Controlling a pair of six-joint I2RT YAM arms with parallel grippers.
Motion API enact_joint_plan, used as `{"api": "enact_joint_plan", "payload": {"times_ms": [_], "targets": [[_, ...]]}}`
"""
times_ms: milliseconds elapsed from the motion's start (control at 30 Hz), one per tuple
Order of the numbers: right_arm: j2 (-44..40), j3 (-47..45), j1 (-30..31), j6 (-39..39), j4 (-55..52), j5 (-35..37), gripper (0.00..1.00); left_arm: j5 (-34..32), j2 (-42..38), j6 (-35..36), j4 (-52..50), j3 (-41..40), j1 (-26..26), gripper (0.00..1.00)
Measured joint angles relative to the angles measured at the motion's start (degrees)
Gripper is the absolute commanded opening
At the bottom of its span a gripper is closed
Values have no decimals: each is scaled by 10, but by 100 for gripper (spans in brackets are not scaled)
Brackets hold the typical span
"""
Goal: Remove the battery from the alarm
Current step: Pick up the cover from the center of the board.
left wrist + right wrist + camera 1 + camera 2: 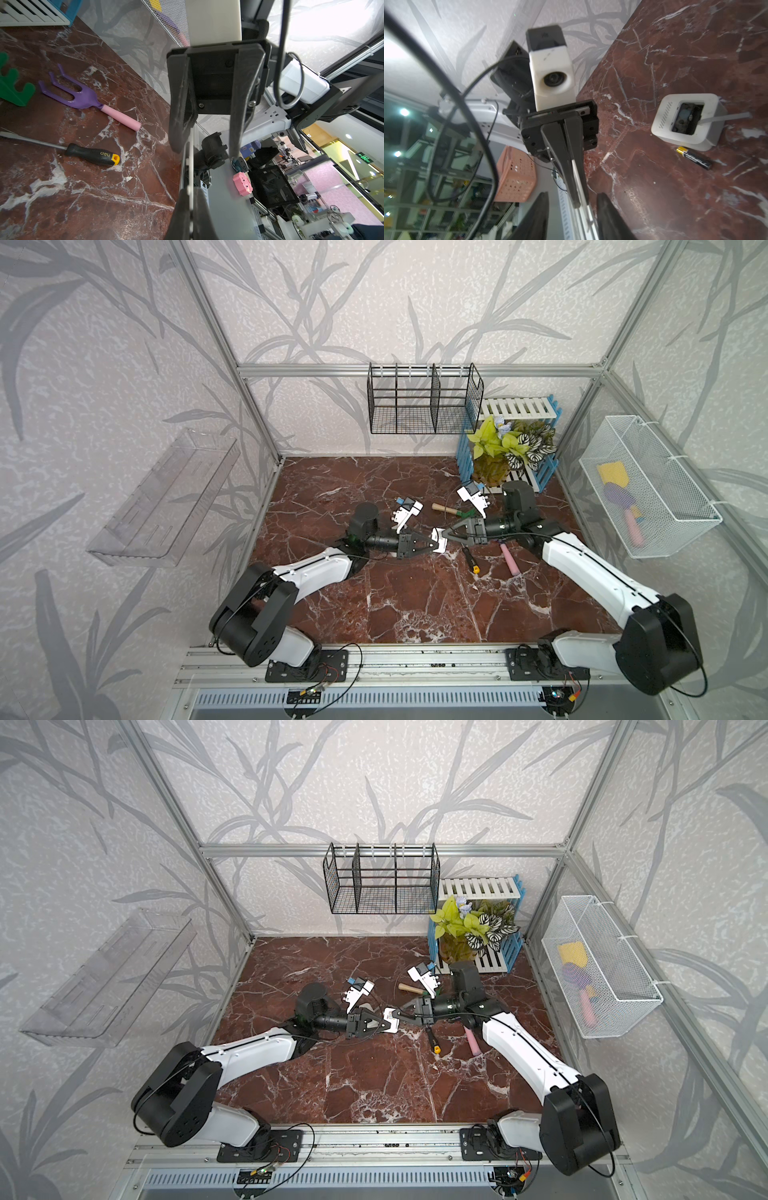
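In the right wrist view the white alarm (687, 122) lies face down on the marble with its dark back recess open. The battery (694, 158), black with a gold end, lies on the table right beside it, outside the recess. Both grippers meet above mid-table in both top views. My left gripper (430, 545) (190, 192) is shut on a thin white cover plate (438, 540) (190, 158). My right gripper (446, 533) (573, 199) is open; the plate's (580, 182) other end runs between its fingers, close to one.
A black-and-yellow screwdriver (93, 154) and a purple fork with a pink handle (83, 95) lie right of the grippers. A wooden-handled green rake (451, 510) lies behind. A plant crate (507, 448) fills the back right corner. Wall racks (424, 406) (648, 485) hang behind and right.
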Motion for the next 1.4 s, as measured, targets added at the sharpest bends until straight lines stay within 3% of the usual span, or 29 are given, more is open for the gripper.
{"api": "enact_joint_plan", "payload": {"times_ms": [167, 533, 667, 800, 867, 967, 1033, 1100, 1267, 1333, 1400], "targets": [[-19, -57, 58, 135, 120, 87, 44, -51, -17, -29, 62, -20, -4, 0], [-48, -92, 71, 229, 232, 174, 34, -78, -18, -58, 110, -33, -7, 0], [-53, -95, 71, 238, 235, 181, 23, -79, -19, -66, 121, -36, -7, 0], [-57, -99, 71, 232, 239, 182, 4, -79, -21, -81, 125, -36, -7, 2], [-59, -101, 71, 222, 241, 181, 0, -78, -22, -90, 127, -37, -6, 12], [-62, -101, 71, 222, 239, 182, 0, -79, -27, -77, 117, -37, -5, 48], [-65, -101, 70, 222, 239, 183, 0, -84, -40, -43, 76, -37, 2, 77], [-71, -101, 65, 221, 233, 185, 0, -113, -80, 33, -8, -40, 15, 98], [-101, -116, 25, 208, 203, 185, 0, -281, -234, 324, -152, -100, 35, 100], [-107, -122, 7, 200, 186, 184, 0, -343, -245, 440, -194, -114, 36, 100], [-105, -122, -7, 189, 165, 184, 0, -385, -205, 537, -235, -105, 39, 100]]}}
